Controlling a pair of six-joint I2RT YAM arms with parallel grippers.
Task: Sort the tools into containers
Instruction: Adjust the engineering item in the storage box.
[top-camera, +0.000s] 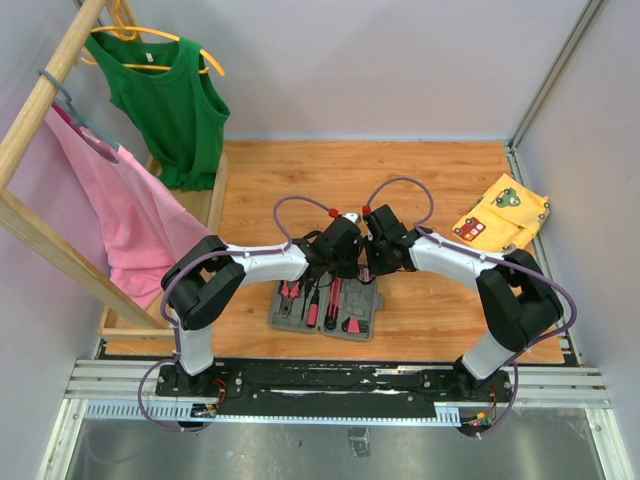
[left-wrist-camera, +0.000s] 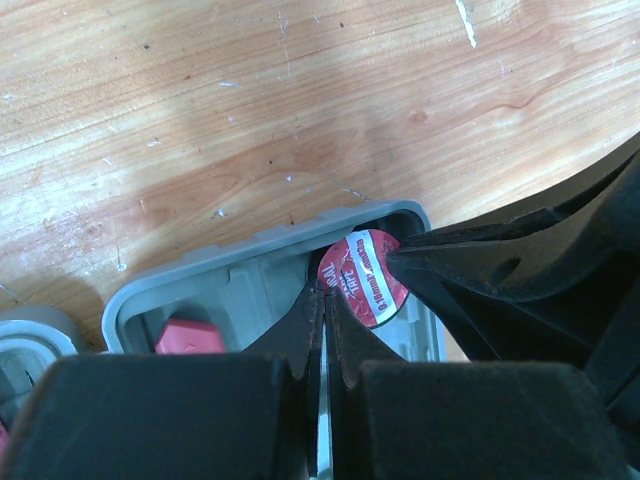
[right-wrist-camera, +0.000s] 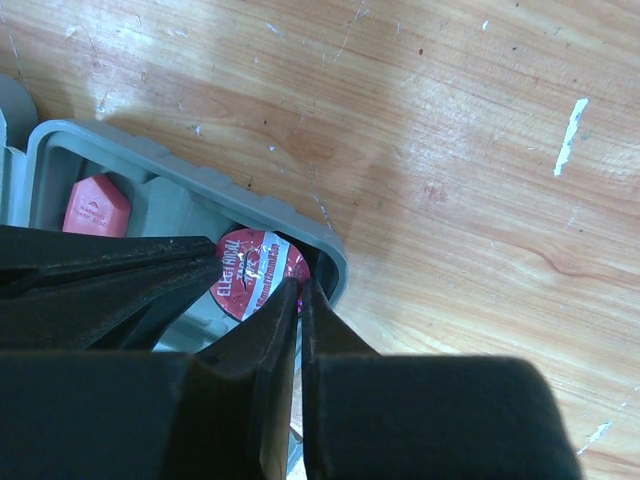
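The grey tool case (top-camera: 276, 318) lies open on the wooden table and holds several pink-red handled tools (top-camera: 333, 303). Both grippers meet over its far edge. In the left wrist view a round red-and-white tape disc (left-wrist-camera: 365, 275) sits in a corner slot of the case (left-wrist-camera: 260, 245). My left gripper (left-wrist-camera: 325, 292) is shut, its tips touching the disc's edge. In the right wrist view my right gripper (right-wrist-camera: 300, 287) is shut, its tips against the same disc (right-wrist-camera: 248, 268) by the case rim (right-wrist-camera: 180, 170). A pink-red hexagonal tool end (left-wrist-camera: 185, 337) lies in a neighbouring slot.
A yellow patterned cloth (top-camera: 503, 212) lies at the right of the table. A wooden rack at the left carries a green top (top-camera: 165, 100) and a pink garment (top-camera: 110, 210). Each gripper's black fingers (left-wrist-camera: 480, 270) crowd the other's view.
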